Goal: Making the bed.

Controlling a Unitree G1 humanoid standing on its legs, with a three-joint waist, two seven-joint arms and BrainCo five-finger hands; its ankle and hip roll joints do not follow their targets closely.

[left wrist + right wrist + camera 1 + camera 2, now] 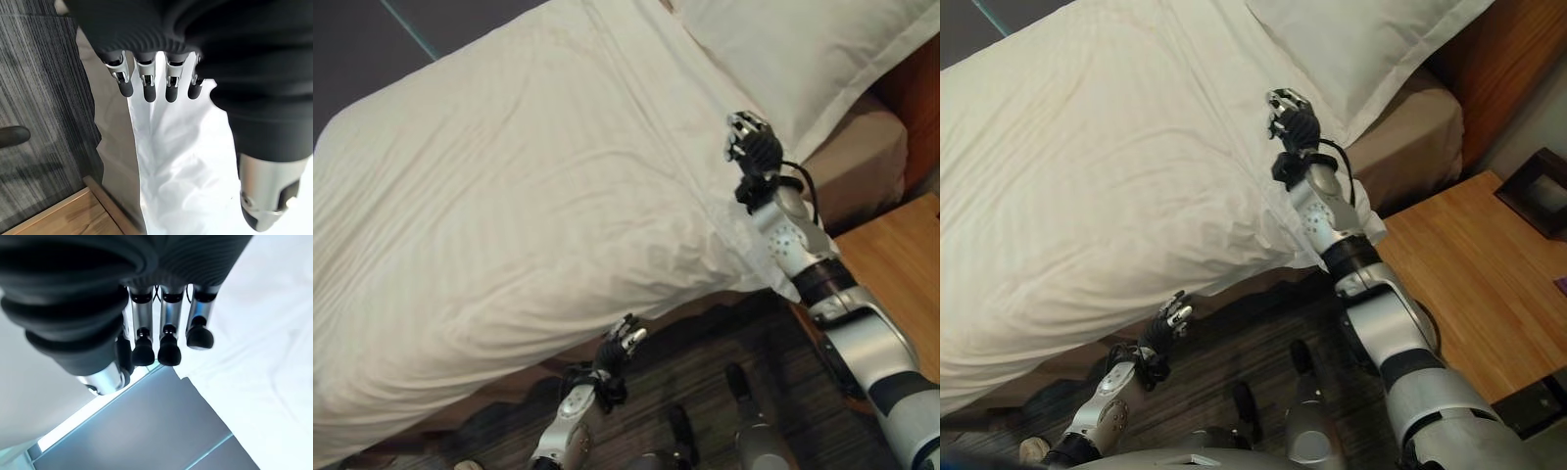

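A white striped duvet (509, 196) covers the bed, its near edge hanging over the side and wrinkled near the corner (1273, 225). A white pillow (803, 49) lies at the head end. My right hand (751, 145) hovers just above the duvet beside the pillow, fingers nearly closed and holding nothing; the right wrist view shows its fingers (168, 342) over white cloth (264, 333). My left hand (622, 343) is low by the bed's side, below the duvet's hanging edge, open and empty. Its fingers (146, 83) point at the white cloth (181, 161).
The tan mattress side (1410, 137) shows under the pillow. A wooden headboard (1498, 59) stands behind it. A wooden nightstand (1469, 264) stands to the right, with a dark object (1538, 196) at its far end. Dark striped carpet (724, 333) lies beside the bed.
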